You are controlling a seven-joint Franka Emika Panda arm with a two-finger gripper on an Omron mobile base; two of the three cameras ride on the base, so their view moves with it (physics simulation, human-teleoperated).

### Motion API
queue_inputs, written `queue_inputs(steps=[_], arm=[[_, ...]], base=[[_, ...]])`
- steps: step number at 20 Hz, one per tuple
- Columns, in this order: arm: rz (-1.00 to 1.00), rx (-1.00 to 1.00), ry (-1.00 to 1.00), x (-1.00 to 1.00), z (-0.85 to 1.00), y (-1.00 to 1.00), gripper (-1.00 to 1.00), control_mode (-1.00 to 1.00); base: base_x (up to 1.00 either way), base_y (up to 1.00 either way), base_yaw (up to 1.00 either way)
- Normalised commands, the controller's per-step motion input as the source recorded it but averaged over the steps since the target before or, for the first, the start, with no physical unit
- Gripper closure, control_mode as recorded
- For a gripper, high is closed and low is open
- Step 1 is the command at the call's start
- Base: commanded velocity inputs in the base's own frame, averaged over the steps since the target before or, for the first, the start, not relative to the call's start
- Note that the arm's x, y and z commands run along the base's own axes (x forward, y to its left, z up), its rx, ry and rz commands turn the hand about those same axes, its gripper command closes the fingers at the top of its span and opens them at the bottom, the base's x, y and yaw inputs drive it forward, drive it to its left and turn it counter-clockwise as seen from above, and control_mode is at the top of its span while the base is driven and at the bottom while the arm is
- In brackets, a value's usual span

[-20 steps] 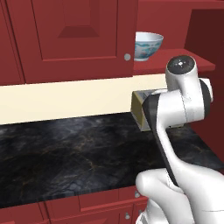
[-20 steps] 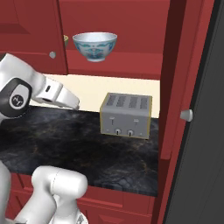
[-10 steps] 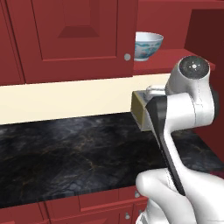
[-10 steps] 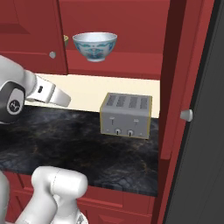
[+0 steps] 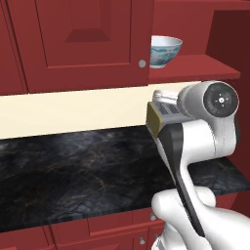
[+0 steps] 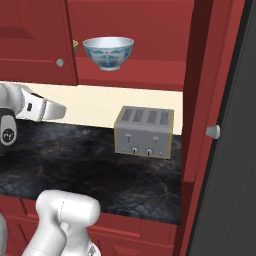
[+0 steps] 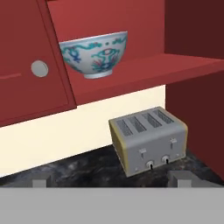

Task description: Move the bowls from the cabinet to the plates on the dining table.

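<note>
A white bowl with a blue-teal pattern [image 5: 165, 49] [image 6: 108, 52] [image 7: 94, 54] stands upright on the red shelf [image 7: 175, 65] of the cabinet [image 5: 83, 44], just right of a shut door with a silver knob [image 7: 39, 68]. An olive sliver [image 6: 75, 46] peeks past that door's edge; I cannot tell what it is. My gripper [image 7: 110, 180] is open and holds nothing. It hangs well short of the shelf and below it, facing the bowl and the wall. The plates and the dining table are out of view.
A silver toaster [image 6: 144, 131] [image 7: 148, 140] sits on the black stone counter [image 5: 73, 171] under the shelf. A dark open door with a knob [image 6: 212, 131] stands at the right. A red side wall [image 7: 197, 96] closes off the shelf's right end.
My arm has swung: its upper joint moved right and down in the left base view, and the hand drew back leftwards in the right base view. The bowl and toaster have not moved.
</note>
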Motion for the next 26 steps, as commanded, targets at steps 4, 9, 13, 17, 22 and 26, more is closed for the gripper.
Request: queue_inputs(steps=[4,9,13,17,22,26], arm=[[0.02,0.00,-0.26,0.00,0.37,0.21,-1.00,-1.00],[0.02,0.00,-0.23,0.01,0.32,0.12,-1.00,-1.00],[0.02,0.01,-0.18,0.02,0.20,0.00,-1.00,-1.00],[0.04,0.00,-0.14,0.15,0.11,0.06,-1.00,-1.00],[0.05,0.00,-0.11,0.24,0.09,0.13,-1.00,-1.00],[0.04,0.00,-0.10,0.26,0.08,0.10,-1.00,-1.00]], base=[[0.00,0.00,0.00],[0.00,0.00,0.00],[0.00,0.00,0.00],[0.00,0.00,0.00],[0.00,0.00,0.00],[0.00,0.00,0.00]])
